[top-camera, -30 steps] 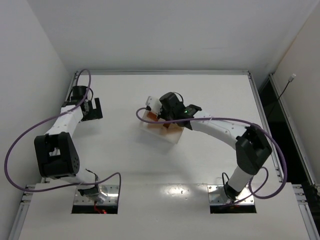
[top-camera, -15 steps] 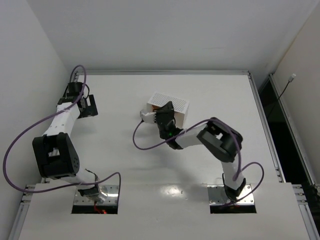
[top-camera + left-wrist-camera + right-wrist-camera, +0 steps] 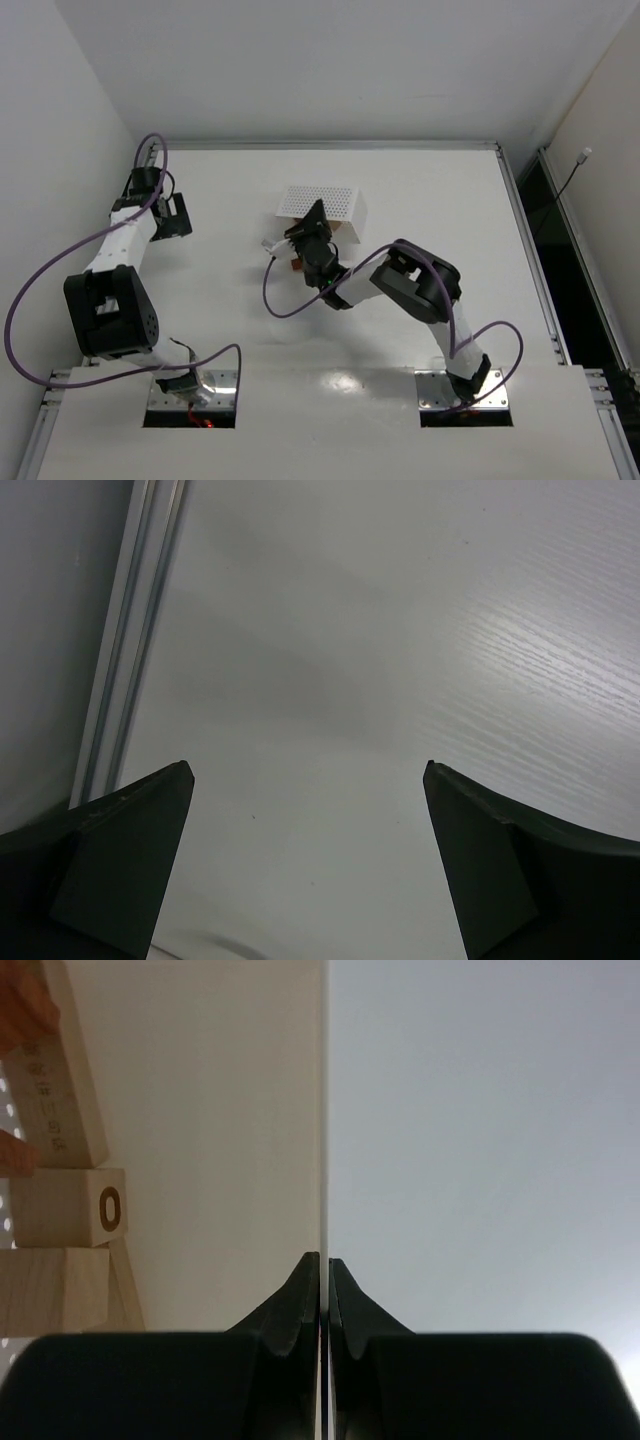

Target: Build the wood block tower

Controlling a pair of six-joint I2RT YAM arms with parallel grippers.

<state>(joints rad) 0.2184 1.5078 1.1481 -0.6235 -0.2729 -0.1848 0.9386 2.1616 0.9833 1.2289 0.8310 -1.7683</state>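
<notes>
You had the right pincer (image 3: 324, 1260) pressed together on the thin edge wall of the white tray (image 3: 322, 203). In the wrist view the two fingers met on that wall with only its thickness between them. In the overhead view the tray sat tipped up just ahead of the pincer, with its perforated face turned toward the camera.

The wood blocks (image 3: 68, 1206) were to the left of the pincer's fingers, on the inner side of the pinched wall and apart from the fingertips. Three pale tan pieces were lined up there, each touching the next:
- a long bar farthest from the pincer;
- a cube with a brown ring mark in the middle;
- another pale piece nearest the pincer's body.

Reddish-brown pieces showed at the far left beside the bar, but their shape could not be told. Whether the row stood upright or lay flat could not be told either.

You had the left pincer (image 3: 306, 770) spread wide, with only the bench (image 3: 420, 630) showing between its fingers. A metal rail (image 3: 130, 630) ran along the bench edge to the left of that pincer. The left pincer was well apart from the tray and the blocks.
</notes>
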